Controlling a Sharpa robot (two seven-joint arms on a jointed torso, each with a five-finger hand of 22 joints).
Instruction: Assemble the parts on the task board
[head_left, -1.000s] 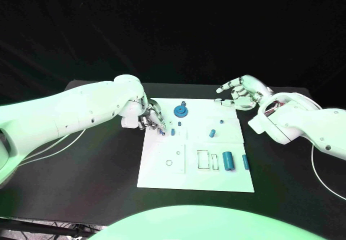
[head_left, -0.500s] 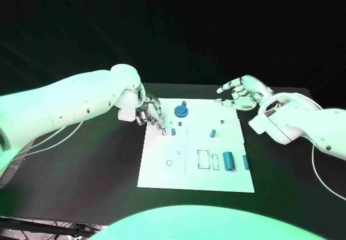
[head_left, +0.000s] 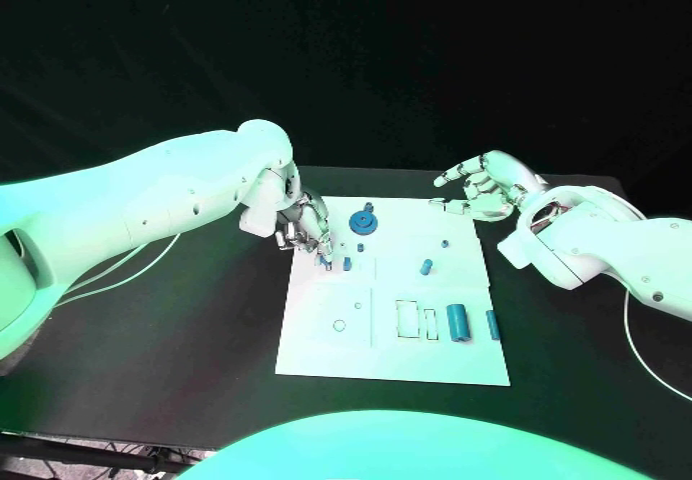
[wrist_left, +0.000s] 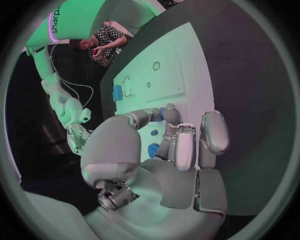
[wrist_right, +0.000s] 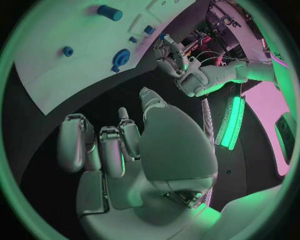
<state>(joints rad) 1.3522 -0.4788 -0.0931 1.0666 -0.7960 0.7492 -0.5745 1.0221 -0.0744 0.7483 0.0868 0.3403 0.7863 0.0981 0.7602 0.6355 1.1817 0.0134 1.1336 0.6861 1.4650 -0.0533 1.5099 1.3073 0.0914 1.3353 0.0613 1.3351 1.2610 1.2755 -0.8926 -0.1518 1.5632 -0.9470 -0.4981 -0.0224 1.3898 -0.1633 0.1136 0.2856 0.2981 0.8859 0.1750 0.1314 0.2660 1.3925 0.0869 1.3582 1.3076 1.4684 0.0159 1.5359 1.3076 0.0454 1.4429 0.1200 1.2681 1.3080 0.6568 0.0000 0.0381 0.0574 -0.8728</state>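
Fingers of the silver left hand (head_left: 303, 228) curled down at the far-left corner of the white rectangular task board (head_left: 325, 355), pinching a small blue part (head_left: 323, 254) above it. Beside them stood a round blue gear (head_left: 362, 221). Well right, the silver right hand (head_left: 483, 188) hovered empty, fingers loosely spread.

task board (head_left: 389, 350) mid-table | left hand (head_left: 303, 225) over its far-left corner | right hand (head_left: 483, 187) beyond far-right corner

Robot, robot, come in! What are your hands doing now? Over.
Left hand over task board far-left corner, by small blue parts. Right hand off far-right corner, holding nothing. Nothing blocking.
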